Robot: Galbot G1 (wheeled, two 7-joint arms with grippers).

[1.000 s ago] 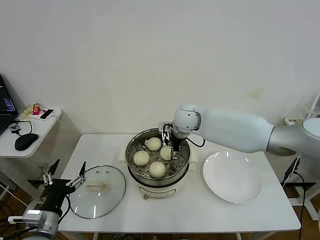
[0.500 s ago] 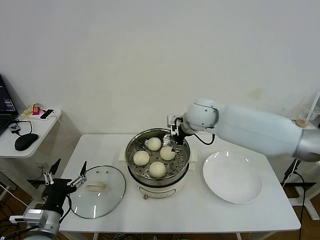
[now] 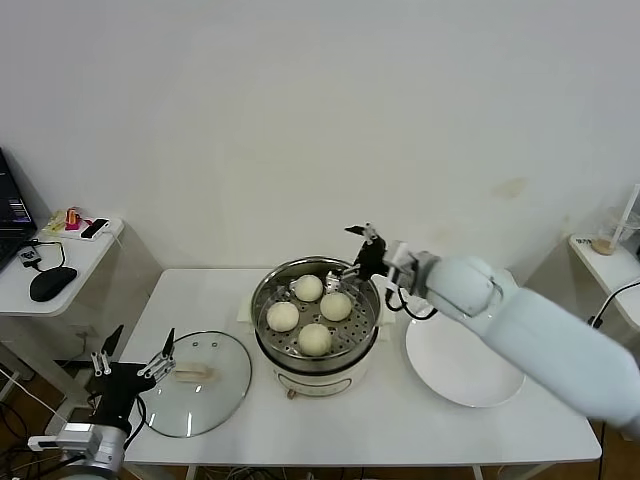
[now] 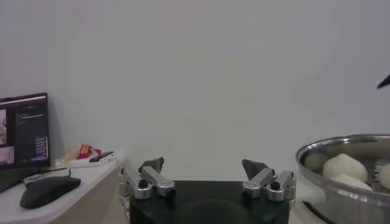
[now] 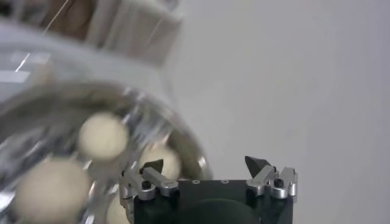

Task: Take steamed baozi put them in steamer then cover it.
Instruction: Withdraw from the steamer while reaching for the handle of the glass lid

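Observation:
The steamer (image 3: 310, 381) stands at the table's middle with four baozi on its tray: one at the back (image 3: 308, 288), one at the right (image 3: 335, 306), one at the left (image 3: 283, 316) and one at the front (image 3: 315, 340). My right gripper (image 3: 350, 252) is open and empty, just above the pot's back right rim; its wrist view (image 5: 207, 164) looks down on the baozi (image 5: 102, 135). The cover (image 3: 195, 382) lies flat on the table left of the steamer. My left gripper (image 3: 135, 355) is open and empty, well above the table's left edge, beside the cover; it also shows in its wrist view (image 4: 204, 167).
A bare white plate (image 3: 465, 355) lies right of the steamer. A side table with a mouse (image 3: 52, 283) stands at the far left. The left wrist view shows the steamer's steel wall (image 4: 347, 201) to one side.
My right gripper has lifted out of the steamer, leaving the right-hand baozi on the tray. The left arm has barely moved.

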